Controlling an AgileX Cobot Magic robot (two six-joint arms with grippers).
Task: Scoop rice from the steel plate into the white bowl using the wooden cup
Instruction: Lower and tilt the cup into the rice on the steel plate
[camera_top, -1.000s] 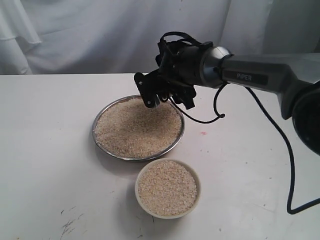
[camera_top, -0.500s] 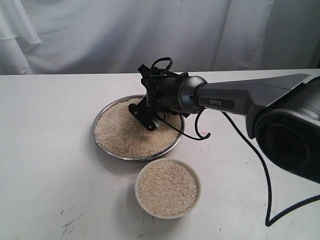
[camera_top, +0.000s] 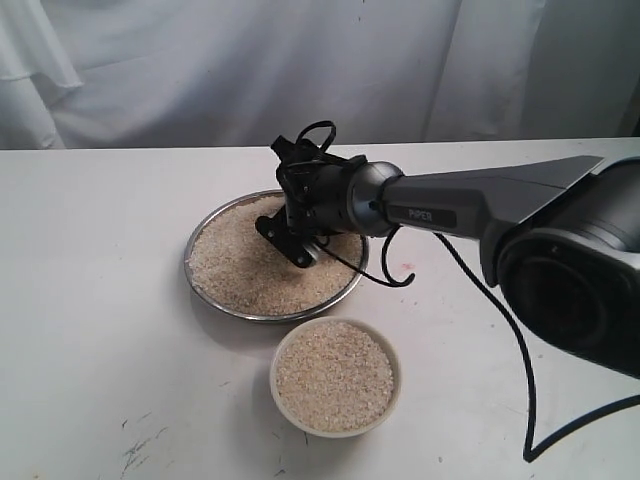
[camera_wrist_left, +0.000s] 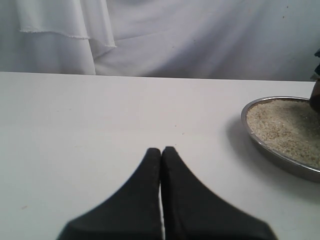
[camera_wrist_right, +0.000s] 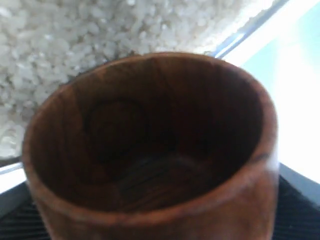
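**White worktop, white drapes**

A plain white worktop (camera_top: 90, 300) fills the lower part of the scene, matte and evenly lit, with soft shadows. Behind its far edge hangs a white cloth (camera_top: 200, 70) in loose vertical folds, covering the whole back. A few dark scuffs (camera_top: 140, 445) mark the worktop near the front left, and a small pink spot (camera_top: 406, 267) sits right of centre. In the left wrist view one cloth panel ends in a stitched hem (camera_wrist_left: 60, 34).
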